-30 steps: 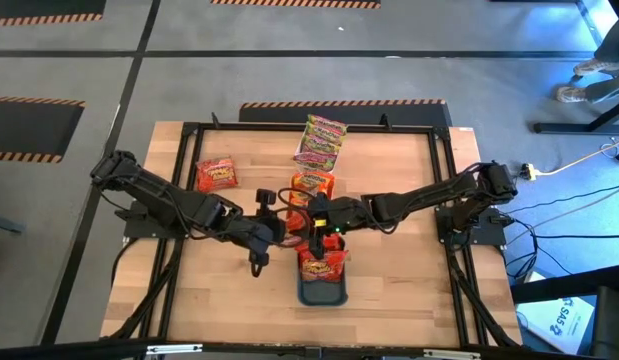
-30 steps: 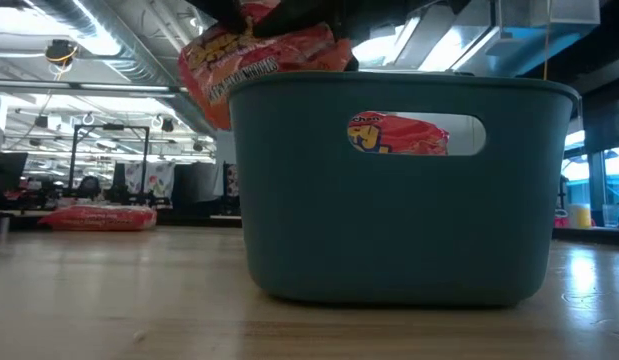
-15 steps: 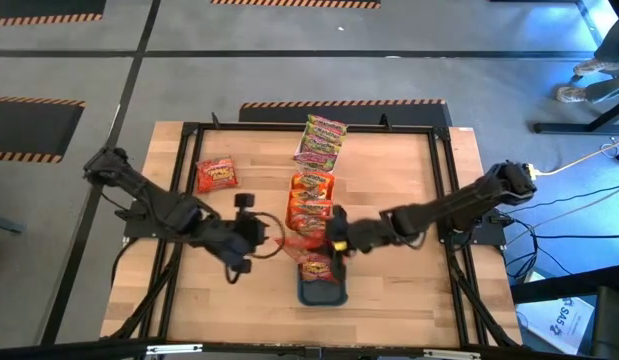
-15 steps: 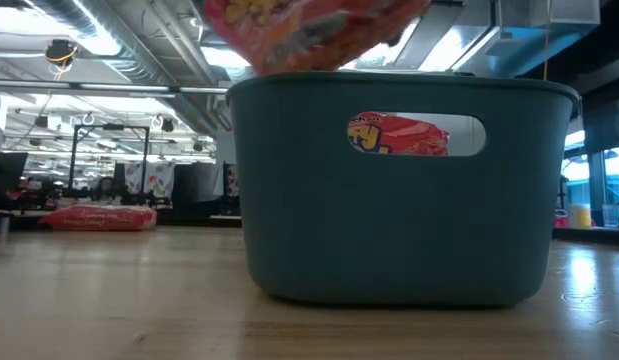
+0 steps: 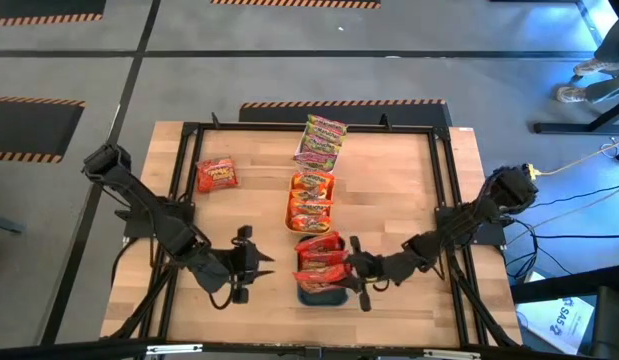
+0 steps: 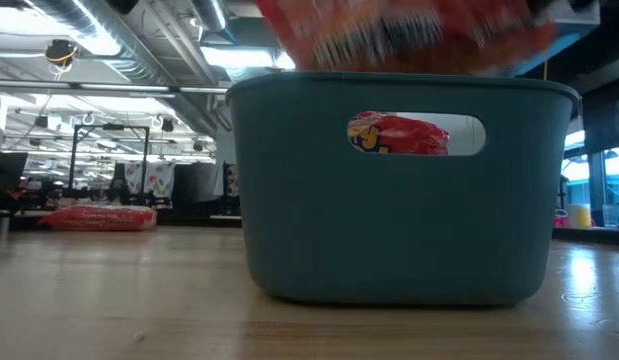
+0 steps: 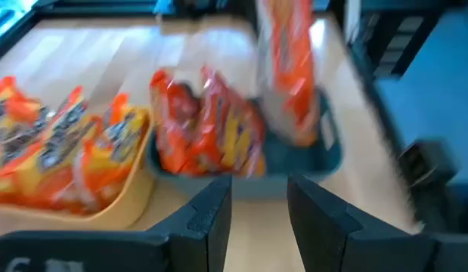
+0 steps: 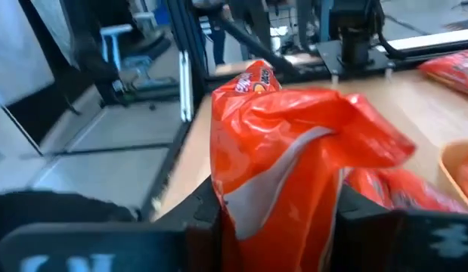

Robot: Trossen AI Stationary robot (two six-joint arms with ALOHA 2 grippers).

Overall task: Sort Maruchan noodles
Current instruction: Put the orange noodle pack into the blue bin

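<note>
Right gripper [image 5: 351, 268] hangs at the right edge of the teal tray [image 5: 322, 294] near the front of the table [image 5: 399, 195], its fingers pinched on a red noodle packet [image 8: 283, 162] held above the tray, where more red packets [image 5: 320, 252] are piled. Left gripper [image 5: 257, 265] sits to the left of the tray, apart from it, fingers [image 7: 211, 219] parted with nothing between them. Orange packets [image 5: 309, 200] fill the orange tray [image 5: 292, 222] just behind the teal one, and green-pink packets [image 5: 322, 140] lie beyond that near the far edge. One lone red packet [image 5: 216, 174] rests flat on the wood toward the far left, well apart from the trays
</note>
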